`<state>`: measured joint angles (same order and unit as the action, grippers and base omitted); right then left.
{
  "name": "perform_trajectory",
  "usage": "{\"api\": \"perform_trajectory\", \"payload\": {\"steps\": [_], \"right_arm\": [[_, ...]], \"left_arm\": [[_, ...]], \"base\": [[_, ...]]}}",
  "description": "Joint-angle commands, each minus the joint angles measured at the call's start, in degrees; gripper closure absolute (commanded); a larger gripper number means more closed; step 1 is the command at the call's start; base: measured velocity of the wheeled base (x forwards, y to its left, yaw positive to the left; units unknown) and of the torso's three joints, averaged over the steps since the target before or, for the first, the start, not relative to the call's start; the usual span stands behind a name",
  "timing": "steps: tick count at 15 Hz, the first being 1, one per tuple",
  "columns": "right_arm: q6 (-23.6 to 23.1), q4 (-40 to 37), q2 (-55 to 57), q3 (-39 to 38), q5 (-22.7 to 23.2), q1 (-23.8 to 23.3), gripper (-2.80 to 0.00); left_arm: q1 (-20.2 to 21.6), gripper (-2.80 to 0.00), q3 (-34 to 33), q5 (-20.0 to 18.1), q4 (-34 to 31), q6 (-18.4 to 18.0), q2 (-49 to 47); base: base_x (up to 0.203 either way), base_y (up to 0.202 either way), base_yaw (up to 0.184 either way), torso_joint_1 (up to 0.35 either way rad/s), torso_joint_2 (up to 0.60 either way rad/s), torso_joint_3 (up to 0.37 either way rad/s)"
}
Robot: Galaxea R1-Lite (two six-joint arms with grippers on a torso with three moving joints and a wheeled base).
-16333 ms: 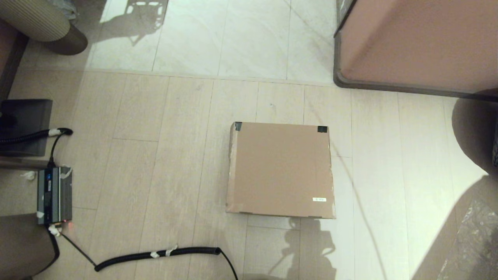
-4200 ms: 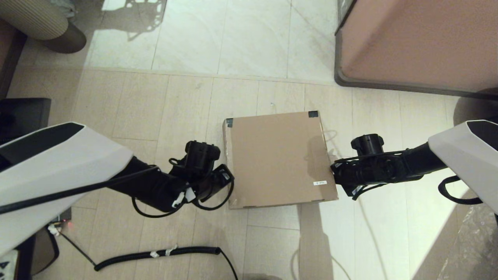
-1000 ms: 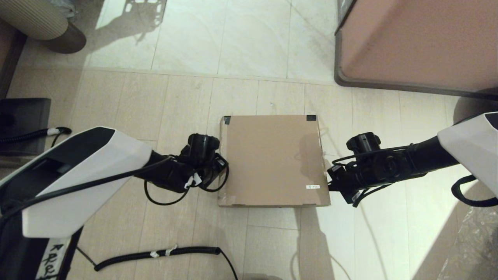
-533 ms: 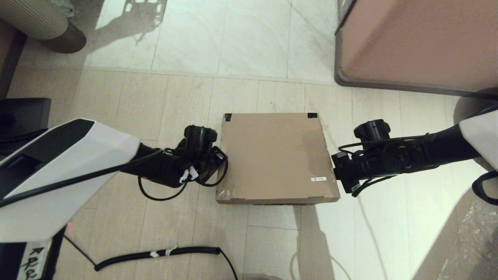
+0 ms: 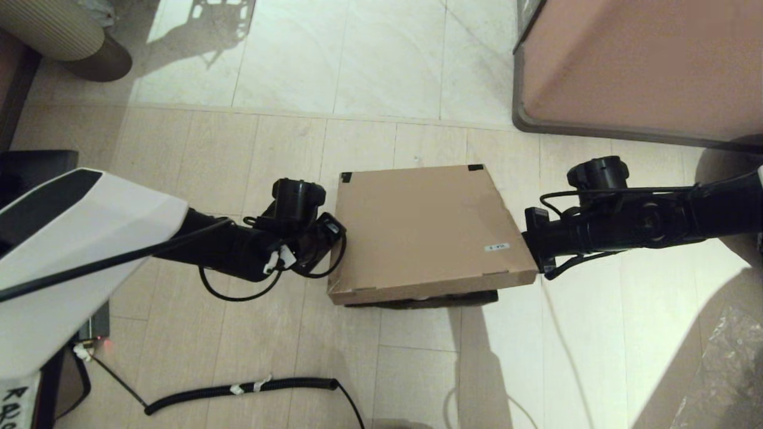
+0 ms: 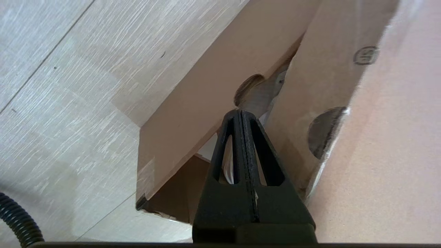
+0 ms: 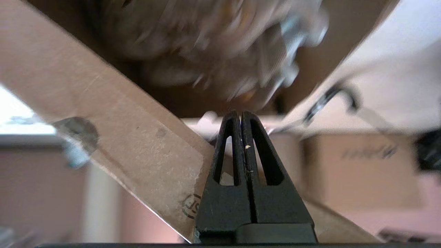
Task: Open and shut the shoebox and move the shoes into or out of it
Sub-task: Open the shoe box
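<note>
The brown cardboard shoebox [image 5: 423, 226] sits on the floor between my arms. Its hinged lid is tilted up at the near edge, and the dark base [image 5: 417, 301] shows beneath that edge. My left gripper [image 5: 331, 235] is shut and empty against the lid's left side. In the left wrist view it [image 6: 240, 112] pokes between the cardboard side flaps [image 6: 193, 113]. My right gripper [image 5: 532, 250] is shut and empty at the lid's right edge, beside a flap [image 7: 131, 137]. The shoes [image 7: 220, 44] show only as a blurred whitish mass inside the box.
A large pinkish-brown cabinet [image 5: 644, 65] stands at the back right. A black coiled cable [image 5: 238, 390] lies on the floor near left. A ribbed round object [image 5: 59, 30] is at the far left corner, and a dark block [image 5: 24, 173] sits at the left edge.
The lid's near edge has lifted off the base in the last second. Both shut grippers have risen and moved farther away with it.
</note>
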<state>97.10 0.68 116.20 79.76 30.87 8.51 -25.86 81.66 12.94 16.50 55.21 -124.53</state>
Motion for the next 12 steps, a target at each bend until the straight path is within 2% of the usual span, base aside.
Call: {"api": "perform_trajectory", "payload": {"steps": [1, 5, 12], "right_arm": [[2.6, -0.1, -2.8, 0.0, 4.0, -1.2, 0.0], [5.9, -0.3, -5.5, -0.7, 9.4, -1.5, 0.0], [5.8, -1.6, -8.2, -2.2, 10.3, -1.4, 0.0]], "left_arm": [[0.0, 0.0, 0.1, 0.2, 0.1, 0.3, 1.0], [0.5, 0.0, 0.2, 0.2, -0.1, 0.2, 2.8], [1.6, 0.0, 0.5, 0.5, -0.2, -0.1, 4.7]], "base": [[0.0, 0.0, 0.0, 0.0, 0.0, 0.0], [0.0, 0.0, 0.0, 0.0, 0.0, 0.0], [0.0, 0.0, 0.0, 0.0, 0.0, 0.0]]}}
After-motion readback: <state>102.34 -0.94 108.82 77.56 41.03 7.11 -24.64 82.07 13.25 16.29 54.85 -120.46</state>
